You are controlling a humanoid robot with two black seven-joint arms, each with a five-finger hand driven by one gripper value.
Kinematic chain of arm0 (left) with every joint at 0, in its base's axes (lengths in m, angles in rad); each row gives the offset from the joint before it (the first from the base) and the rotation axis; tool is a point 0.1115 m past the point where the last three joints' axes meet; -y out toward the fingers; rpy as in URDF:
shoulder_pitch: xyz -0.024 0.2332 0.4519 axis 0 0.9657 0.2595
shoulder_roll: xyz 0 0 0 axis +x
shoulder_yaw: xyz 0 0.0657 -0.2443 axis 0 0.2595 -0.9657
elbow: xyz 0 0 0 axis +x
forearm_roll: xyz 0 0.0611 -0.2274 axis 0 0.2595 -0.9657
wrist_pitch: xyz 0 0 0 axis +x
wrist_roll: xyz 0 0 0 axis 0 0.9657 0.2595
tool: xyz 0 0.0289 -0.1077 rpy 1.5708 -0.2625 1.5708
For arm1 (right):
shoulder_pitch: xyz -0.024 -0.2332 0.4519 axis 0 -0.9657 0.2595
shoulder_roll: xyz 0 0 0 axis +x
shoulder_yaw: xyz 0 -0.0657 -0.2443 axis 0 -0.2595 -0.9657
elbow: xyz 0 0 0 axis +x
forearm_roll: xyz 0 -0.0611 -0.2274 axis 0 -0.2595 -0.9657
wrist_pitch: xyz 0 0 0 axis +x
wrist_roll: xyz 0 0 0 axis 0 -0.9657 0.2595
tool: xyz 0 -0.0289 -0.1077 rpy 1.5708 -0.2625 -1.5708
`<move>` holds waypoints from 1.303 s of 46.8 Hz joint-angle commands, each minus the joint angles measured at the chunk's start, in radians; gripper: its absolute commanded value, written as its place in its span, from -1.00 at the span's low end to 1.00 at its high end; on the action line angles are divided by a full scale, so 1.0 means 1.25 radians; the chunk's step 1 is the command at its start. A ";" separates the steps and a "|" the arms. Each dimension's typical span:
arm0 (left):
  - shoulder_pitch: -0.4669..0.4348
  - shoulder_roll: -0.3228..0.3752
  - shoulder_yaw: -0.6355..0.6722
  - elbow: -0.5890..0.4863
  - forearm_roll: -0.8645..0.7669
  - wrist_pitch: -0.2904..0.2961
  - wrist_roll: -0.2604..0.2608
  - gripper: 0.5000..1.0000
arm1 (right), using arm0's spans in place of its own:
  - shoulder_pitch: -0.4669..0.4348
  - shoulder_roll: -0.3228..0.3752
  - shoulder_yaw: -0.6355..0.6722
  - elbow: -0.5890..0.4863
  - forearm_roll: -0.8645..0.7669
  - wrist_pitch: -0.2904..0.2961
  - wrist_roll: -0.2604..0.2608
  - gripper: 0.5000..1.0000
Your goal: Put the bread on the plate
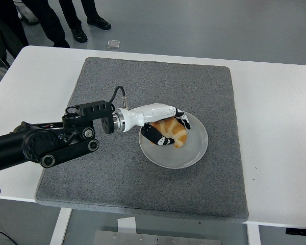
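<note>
Bread (174, 133) is seen over the white plate (191, 153), a golden croissant by the look of it, with its far end low on the plate's left half. It is held by the left hand (166, 130), whose white back lies over the top of it while the black fingers (160, 139) are curled around its sides, so the hand is closed on the bread and has not been opened. Whether the croissant is fully resting on the plate or is a little lifted cannot be told from this view (the hand hides the part underneath). The plate sits on a grey mat (117, 178), toward the mat's right side, and the mat is spread on the white table (280, 127). The black left arm (46, 143) is stretched in from the left edge, across the mat, to the plate's left rim. No right hand can be seen anywhere. Legs and shoes of people (56, 20) are seen on the floor past the table's far edge, well away from the work. Most of the job looks done, since the bread has been brought to the plate. What seems left is small: the fingers must be let go, and the hand must be taken away without the croissant being dragged off the plate.
</note>
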State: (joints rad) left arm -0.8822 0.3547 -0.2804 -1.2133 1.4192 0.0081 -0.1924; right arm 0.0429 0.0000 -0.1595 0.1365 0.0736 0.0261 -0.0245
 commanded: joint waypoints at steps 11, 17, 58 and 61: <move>0.000 0.008 0.000 -0.002 -0.015 0.000 0.001 0.22 | 0.000 0.000 0.000 0.000 0.000 0.000 0.000 0.81; 0.000 0.013 -0.002 -0.005 -0.026 0.001 0.001 0.35 | 0.000 0.000 0.000 0.000 0.000 0.000 0.000 0.81; -0.053 0.065 -0.109 -0.009 -0.320 -0.038 -0.001 0.97 | 0.000 0.000 0.000 0.000 0.000 0.000 0.000 0.81; -0.067 0.076 -0.117 -0.006 -0.378 -0.038 -0.001 0.97 | 0.000 0.000 0.000 0.000 0.000 0.000 0.000 0.81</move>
State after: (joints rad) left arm -0.9504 0.4368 -0.4181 -1.2257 1.0157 -0.0394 -0.1932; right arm 0.0429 0.0000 -0.1596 0.1365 0.0736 0.0261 -0.0246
